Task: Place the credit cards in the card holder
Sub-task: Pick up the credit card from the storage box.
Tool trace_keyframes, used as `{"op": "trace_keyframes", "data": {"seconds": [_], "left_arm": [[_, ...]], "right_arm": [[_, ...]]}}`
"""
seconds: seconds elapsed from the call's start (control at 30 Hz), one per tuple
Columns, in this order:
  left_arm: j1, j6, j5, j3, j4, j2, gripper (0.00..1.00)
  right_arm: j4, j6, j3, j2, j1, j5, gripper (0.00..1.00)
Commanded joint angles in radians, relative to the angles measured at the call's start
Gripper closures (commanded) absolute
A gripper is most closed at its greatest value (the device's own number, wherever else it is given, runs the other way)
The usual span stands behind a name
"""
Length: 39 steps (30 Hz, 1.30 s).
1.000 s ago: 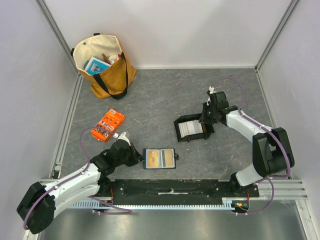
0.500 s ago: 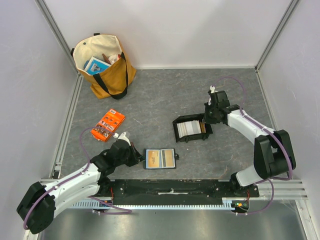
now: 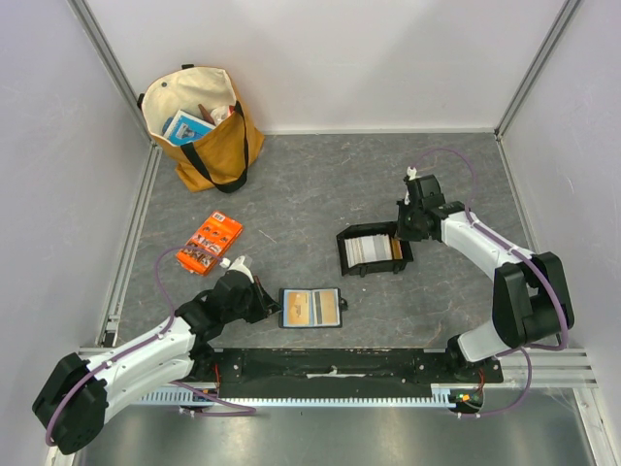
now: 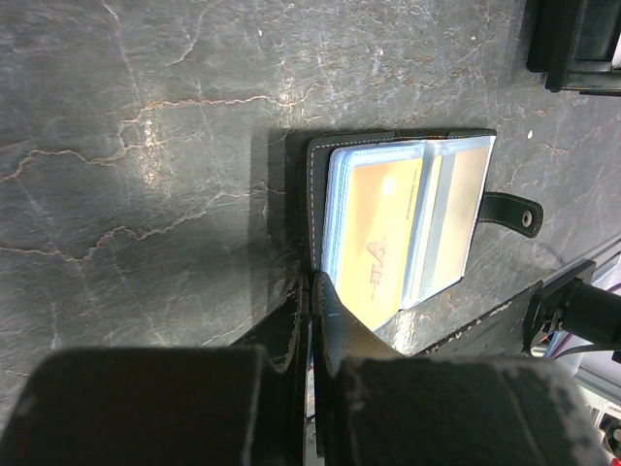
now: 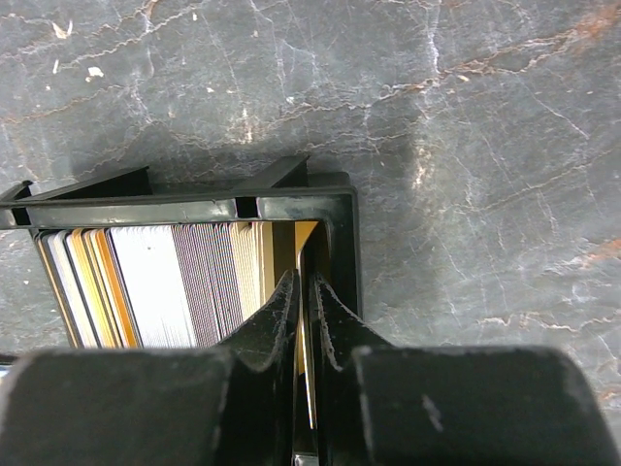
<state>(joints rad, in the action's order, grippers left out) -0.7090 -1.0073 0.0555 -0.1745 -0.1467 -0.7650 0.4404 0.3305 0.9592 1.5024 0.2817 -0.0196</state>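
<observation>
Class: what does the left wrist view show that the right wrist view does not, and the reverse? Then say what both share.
Left wrist only: the open card holder with a tan-orange card in a sleeve, the left gripper shut at its near edge.
Right wrist only: credit cards standing in a black tray, the right gripper pinching the end card.
Both: the grey marbled table, perhaps the tray's corner.

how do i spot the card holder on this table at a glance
Start at the grey stone-patterned table and look along its near edge, right beside the left gripper. The card holder lies open and flat there, a black wallet with a snap tab and a tan card showing, unlike the walled black tray farther back.
</observation>
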Motion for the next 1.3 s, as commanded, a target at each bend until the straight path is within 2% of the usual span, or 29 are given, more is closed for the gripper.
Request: {"op": "trace_keyframes", "data": {"seconds": [0.0, 0.3, 0.5, 0.6, 0.67, 0.7, 1.07, 1.2, 1.27], "left_arm": [[-0.004, 0.009, 0.007, -0.003, 0.039, 0.009, 0.98], [-0.003, 0.006, 0.009, -0.006, 0.041, 0.013, 0.98], [-0.004, 0.009, 0.009, -0.006, 0.036, 0.02, 0.98], [-0.003, 0.01, 0.009, -0.008, 0.035, 0.018, 0.98], [-0.003, 0.01, 0.009, -0.006, 0.035, 0.02, 0.98], [-0.003, 0.01, 0.009, -0.006, 0.035, 0.021, 0.98], [-0.003, 0.01, 0.023, -0.008, 0.033, 0.052, 0.98], [-0.003, 0.009, 0.027, -0.011, 0.032, 0.052, 0.98], [-0.004, 0.006, 0.029, -0.013, 0.033, 0.055, 0.98]], "right_arm": [[0.084, -0.036, 0.05, 0.016, 0.019, 0.119, 0.87], [0.135, -0.022, 0.07, 0.065, 0.139, 0.337, 0.82], [0.167, -0.011, 0.084, 0.074, 0.194, 0.438, 0.82], [0.181, -0.015, 0.084, 0.097, 0.214, 0.461, 0.85], [0.181, -0.019, 0.084, 0.107, 0.217, 0.46, 0.91], [0.182, -0.027, 0.09, 0.107, 0.218, 0.458, 1.0], [0.227, -0.032, 0.239, -0.06, 0.218, 0.371, 1.0], [0.23, 0.039, 0.221, -0.146, 0.221, 0.255, 1.0], [0.164, 0.1, 0.169, -0.218, 0.241, 0.163, 1.0]]}}
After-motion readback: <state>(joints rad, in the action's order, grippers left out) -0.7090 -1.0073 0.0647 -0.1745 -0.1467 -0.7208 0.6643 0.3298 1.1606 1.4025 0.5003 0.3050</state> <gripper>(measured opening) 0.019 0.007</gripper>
